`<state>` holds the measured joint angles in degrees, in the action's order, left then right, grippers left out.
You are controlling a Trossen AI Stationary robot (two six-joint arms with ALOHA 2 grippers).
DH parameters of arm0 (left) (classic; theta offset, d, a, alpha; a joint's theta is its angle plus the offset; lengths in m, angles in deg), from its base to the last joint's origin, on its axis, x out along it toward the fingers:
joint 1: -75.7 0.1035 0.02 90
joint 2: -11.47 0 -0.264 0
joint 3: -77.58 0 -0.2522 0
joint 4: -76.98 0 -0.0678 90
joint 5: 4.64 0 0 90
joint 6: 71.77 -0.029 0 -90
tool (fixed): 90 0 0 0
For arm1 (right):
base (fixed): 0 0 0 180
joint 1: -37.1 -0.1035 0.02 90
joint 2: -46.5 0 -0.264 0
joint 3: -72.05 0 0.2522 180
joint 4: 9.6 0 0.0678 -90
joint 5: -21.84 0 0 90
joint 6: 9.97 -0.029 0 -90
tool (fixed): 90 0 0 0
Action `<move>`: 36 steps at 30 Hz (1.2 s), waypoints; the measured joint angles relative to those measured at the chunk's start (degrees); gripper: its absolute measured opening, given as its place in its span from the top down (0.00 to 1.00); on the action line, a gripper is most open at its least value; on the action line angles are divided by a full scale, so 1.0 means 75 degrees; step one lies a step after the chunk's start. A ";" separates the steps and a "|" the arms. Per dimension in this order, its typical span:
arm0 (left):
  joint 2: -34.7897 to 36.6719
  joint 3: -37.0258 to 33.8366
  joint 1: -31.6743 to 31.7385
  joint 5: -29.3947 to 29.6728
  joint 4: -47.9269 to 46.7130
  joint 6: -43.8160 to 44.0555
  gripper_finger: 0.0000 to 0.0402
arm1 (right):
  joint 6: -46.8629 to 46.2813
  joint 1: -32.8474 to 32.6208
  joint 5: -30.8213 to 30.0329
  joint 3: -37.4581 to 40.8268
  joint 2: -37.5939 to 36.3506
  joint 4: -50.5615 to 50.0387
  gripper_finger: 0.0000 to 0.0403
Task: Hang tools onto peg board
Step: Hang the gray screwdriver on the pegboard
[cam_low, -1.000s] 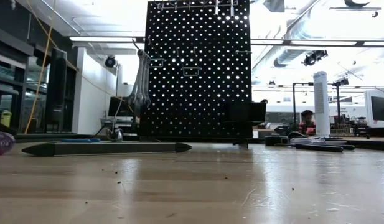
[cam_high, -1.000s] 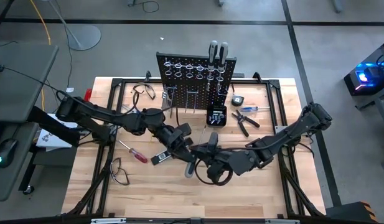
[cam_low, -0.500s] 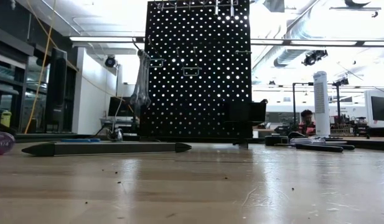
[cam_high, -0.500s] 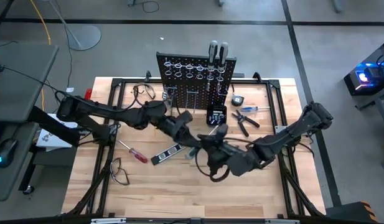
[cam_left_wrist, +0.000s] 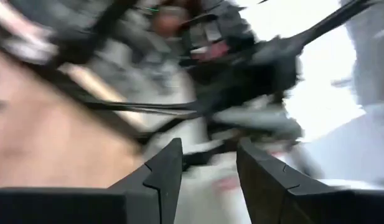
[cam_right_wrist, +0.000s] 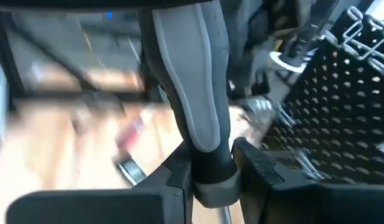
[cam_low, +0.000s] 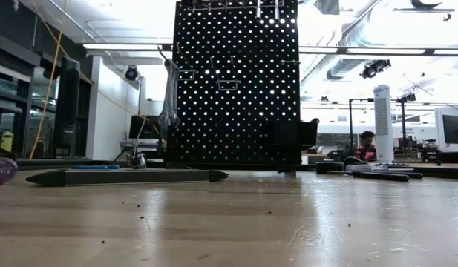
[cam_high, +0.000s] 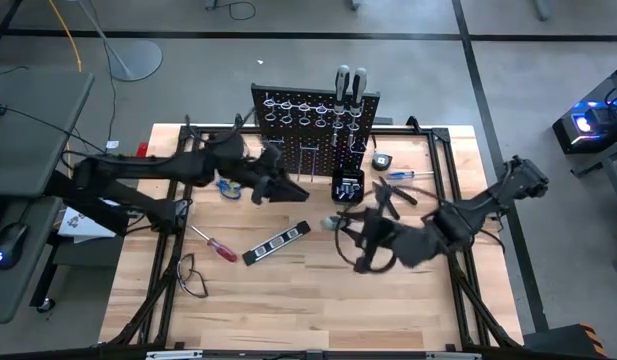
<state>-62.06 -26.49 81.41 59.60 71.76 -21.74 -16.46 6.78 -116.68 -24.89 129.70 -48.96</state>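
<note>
High view: one black peg board (cam_high: 315, 135) stands upright at the far middle of the wooden table (cam_high: 288, 300), its top row set with silver rings, and two grey-handled tools (cam_high: 350, 82) sit at its top right. The left gripper (cam_high: 278, 185) hangs just in front of the board's left part; in the left wrist view its fingers (cam_left_wrist: 163, 174) stand apart with nothing between them, the scene beyond too blurred to read. The right gripper (cam_high: 353, 232) is in front of the board's right part, over the table; in the right wrist view it is clamped on one grey-handled screwdriver (cam_right_wrist: 195, 93), handle rising up from the pads, with the board's hooks close by. Counted on the table: one red-handled screwdriver (cam_high: 216, 245) at the left front; one flat black bar (cam_high: 276, 243) just right of it; one small black box (cam_high: 347, 187) at the board's foot; one blue-handled screwdriver (cam_high: 406, 175) and one pair of dark pliers (cam_high: 392, 197) to the right of the board; one blue-handled item (cam_high: 228, 187) under the left arm, too covered to identify; two pairs of clear safety glasses, one (cam_high: 191, 275) at the left front and one (cam_high: 229, 148) left of the board. Low view: one bunch of silver wrenches (cam_low: 169, 96) hangs at the board's left edge.
</note>
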 joint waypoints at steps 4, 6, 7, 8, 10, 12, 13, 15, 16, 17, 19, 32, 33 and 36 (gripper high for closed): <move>0.0789 0.0000 -0.0372 0.2053 -0.2104 -0.1746 0.68 | 0.0823 0.0493 0.0707 0.0000 -0.0043 0.2654 0.83; 0.1161 0.0000 -0.0637 0.3201 -0.2692 -0.2249 0.68 | 0.1504 0.0842 0.1200 0.0000 -0.0044 0.4224 0.83; 0.1334 0.0000 -0.0802 0.3823 -0.2830 -0.2465 0.68 | 0.1633 0.1060 0.1483 0.0000 -0.0044 0.4948 0.83; 0.1482 0.0000 -0.0995 0.4396 -0.2926 -0.2667 0.68 | 0.1674 0.1315 0.1759 0.0000 -0.0046 0.5584 0.83; 0.1702 0.0000 -0.1415 0.5523 -0.2959 -0.3096 0.68 | 0.1502 0.1874 0.2159 0.0000 -0.0049 0.6673 0.83; 0.1808 0.0000 -0.1830 0.6571 -0.2913 -0.3494 0.68 | 0.1186 0.2442 0.2348 0.0000 -0.0049 0.7429 0.83; 0.1829 0.0000 -0.2022 0.7084 -0.2906 -0.3681 0.68 | 0.1026 0.2704 0.2391 0.0000 -0.0044 0.7709 0.83; 0.1833 0.0000 -0.2360 0.7974 -0.2866 -0.3947 0.68 | 0.0868 0.3186 0.2481 0.0000 -0.0027 0.8102 0.83; 0.1817 0.0000 -0.2502 0.8346 -0.2849 -0.4011 0.68 | 0.0861 0.3377 0.2482 -0.0001 -0.0011 0.8176 0.83; 0.1785 0.0000 -0.2617 0.8691 -0.2839 -0.4029 0.68 | 0.0864 0.3561 0.2483 -0.0003 0.0030 0.8255 0.83; 0.1693 0.0000 -0.2798 0.9237 -0.2807 -0.3989 0.68 | 0.0900 0.3851 0.2485 -0.0003 0.0076 0.8225 0.83; 0.0959 -0.0012 -0.3221 1.0102 -0.2373 -0.3650 0.68 | 0.1735 0.4719 0.2420 0.0000 0.0661 0.8482 0.83; 0.0935 -0.0012 -0.3222 1.0128 -0.2303 -0.3681 0.68 | 0.1781 0.4753 0.2424 -0.0002 0.0679 0.8517 0.83; 0.0925 -0.0012 -0.3219 1.0142 -0.2091 -0.3687 0.68 | 0.1973 0.4833 0.2492 0.0000 0.0697 0.8573 0.83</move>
<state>-55.12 -26.57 57.26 135.66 56.07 -49.39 -1.66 43.03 -97.99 -24.89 134.93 15.34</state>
